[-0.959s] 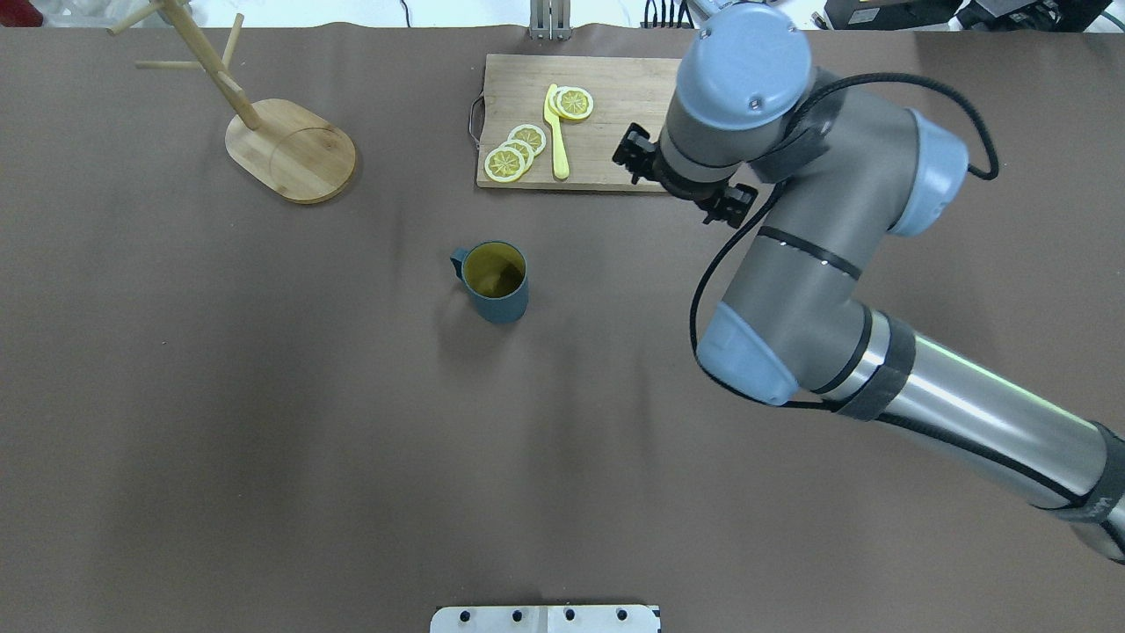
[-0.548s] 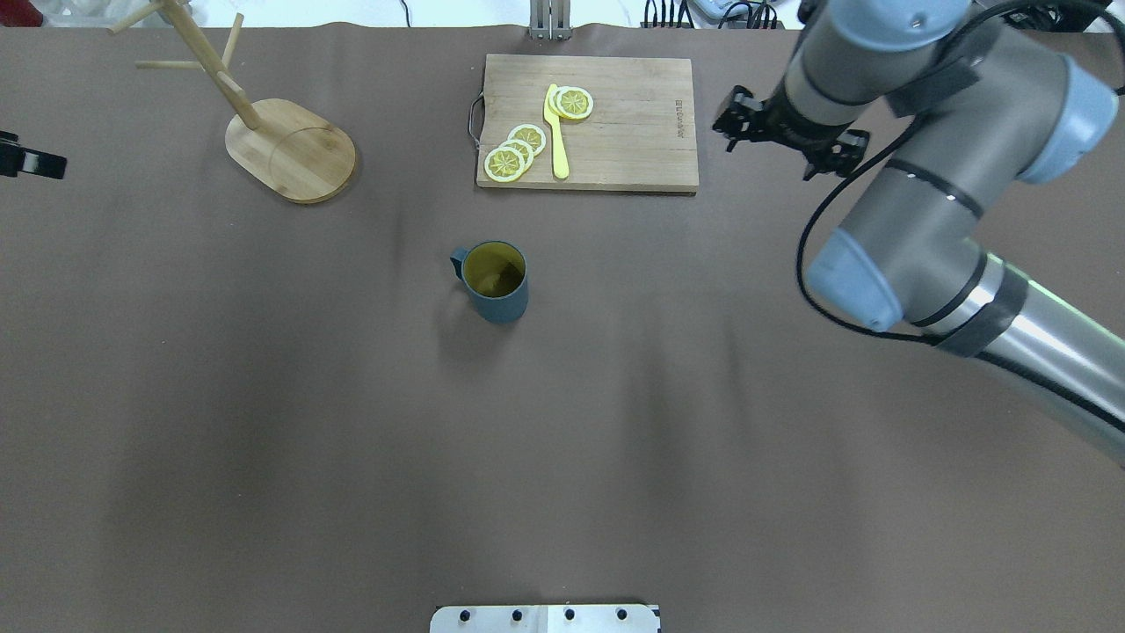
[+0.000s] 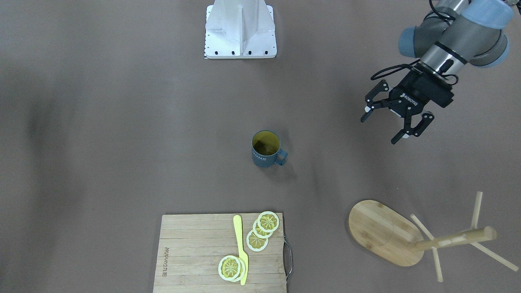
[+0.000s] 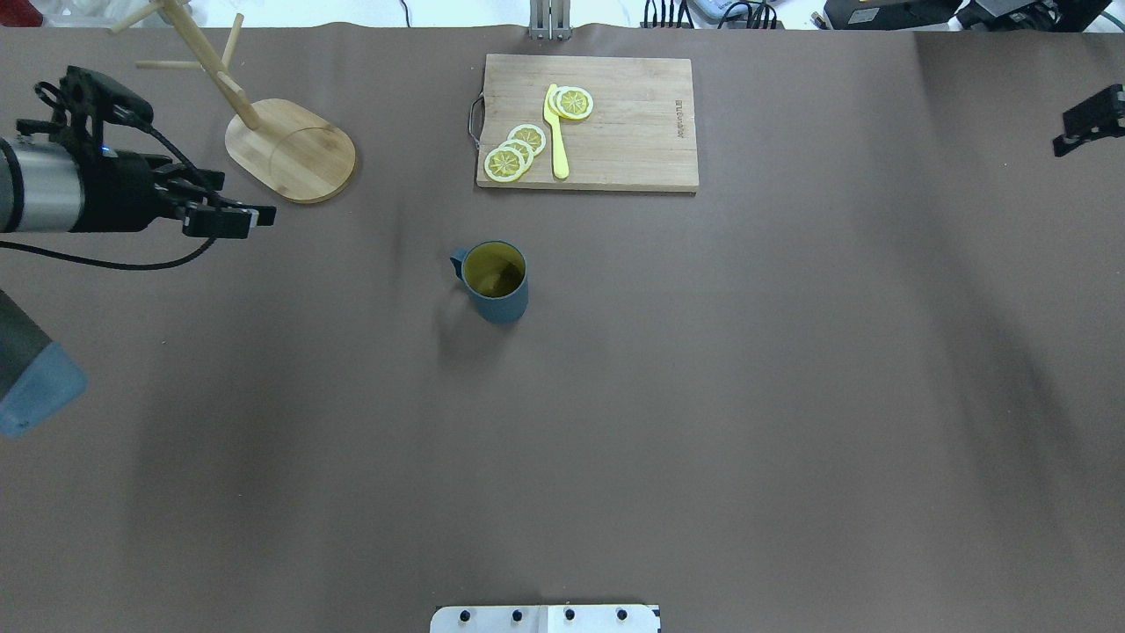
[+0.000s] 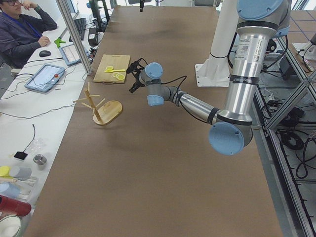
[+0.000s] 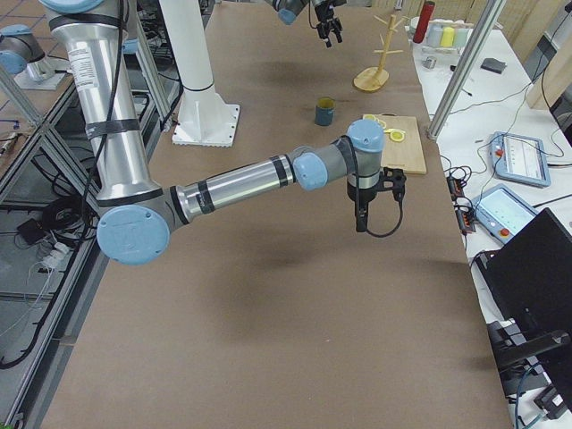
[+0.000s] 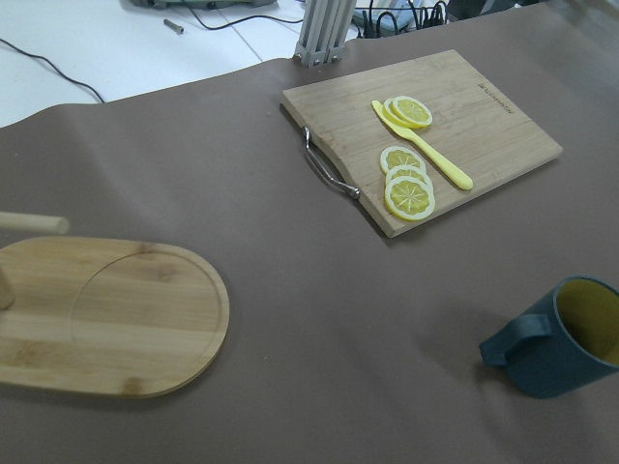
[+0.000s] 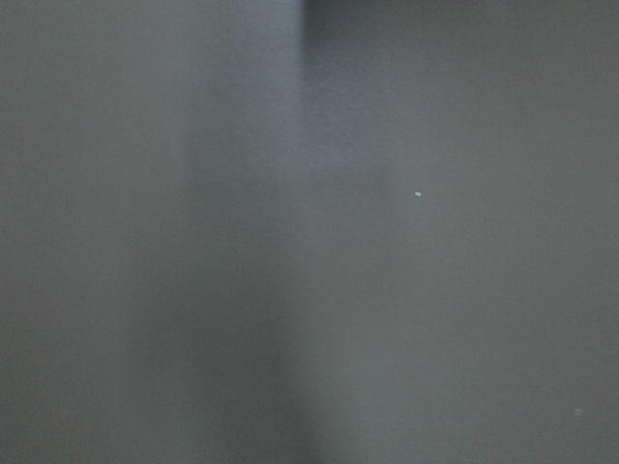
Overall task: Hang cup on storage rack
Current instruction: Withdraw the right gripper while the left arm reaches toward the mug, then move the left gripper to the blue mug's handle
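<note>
front-facing view: the cup (image 3: 265, 151) stands upright on the brown counter (image 3: 122, 122), roughly mid-counter, yellow inside showing and the handle sticking out toward the robot's left side. nothing is touching it. the left gripper (image 3: 380, 129) hangs over the counter well apart from the cup, jaws spread wide with nothing in them. the storage rack (image 3: 382, 232) stands farther out from the robot on that same side, oval base flat on the counter, also well apart from the cup. a cutting board (image 3: 195, 252) with lemon slices (image 3: 264, 228) and a yellow knife (image 3: 241, 248) lies on the side of the cup away from the robot.

overhead view: the left gripper (image 4: 237, 215) comes in from the left edge, just beside the rack's base (image 4: 290, 149), pointing across toward the cup (image 4: 495, 281).

left side view: the near arm reaches out with its jaws up off the counter, near the storage rack (image 5: 101, 106). a person (image 5: 22, 29) sits at a side desk.

right side view: the right gripper (image 6: 360, 225) points straight down over bare counter, well away from the cup (image 6: 323, 112). can't tell if its jaws are released or clenched.

left wrist view: rack base on the left, cutting board up top, cup (image 7: 566, 338) at the lower right, handle facing the camera side.

right wrist view: just blurry grey-brown surface.
</note>
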Available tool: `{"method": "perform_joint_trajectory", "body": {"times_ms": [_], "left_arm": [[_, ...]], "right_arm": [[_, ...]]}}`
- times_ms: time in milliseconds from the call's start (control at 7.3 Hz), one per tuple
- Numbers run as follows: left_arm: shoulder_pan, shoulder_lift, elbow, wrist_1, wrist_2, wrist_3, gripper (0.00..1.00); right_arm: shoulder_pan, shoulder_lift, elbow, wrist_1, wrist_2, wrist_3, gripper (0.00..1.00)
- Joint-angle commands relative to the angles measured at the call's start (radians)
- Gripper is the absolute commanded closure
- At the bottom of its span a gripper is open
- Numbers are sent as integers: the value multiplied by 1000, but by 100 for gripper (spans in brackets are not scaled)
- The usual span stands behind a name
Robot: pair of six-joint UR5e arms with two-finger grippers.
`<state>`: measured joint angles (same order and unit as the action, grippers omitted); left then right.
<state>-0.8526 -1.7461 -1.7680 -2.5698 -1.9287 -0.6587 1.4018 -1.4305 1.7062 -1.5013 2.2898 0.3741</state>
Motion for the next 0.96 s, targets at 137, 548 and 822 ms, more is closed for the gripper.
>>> {"method": "perform_joint_trajectory", "body": {"times_ms": [137, 548, 822], "left_arm": [[138, -81, 96, -36, 174, 73, 3], [236, -166, 224, -84, 341, 73, 9], [297, -207, 263, -87, 427, 68, 27]], "right_arm": [[225, -109, -114, -8, 16, -453, 0], [263, -168, -114, -2, -23, -537, 0], [263, -179, -116, 1, -21, -537, 0]]}}
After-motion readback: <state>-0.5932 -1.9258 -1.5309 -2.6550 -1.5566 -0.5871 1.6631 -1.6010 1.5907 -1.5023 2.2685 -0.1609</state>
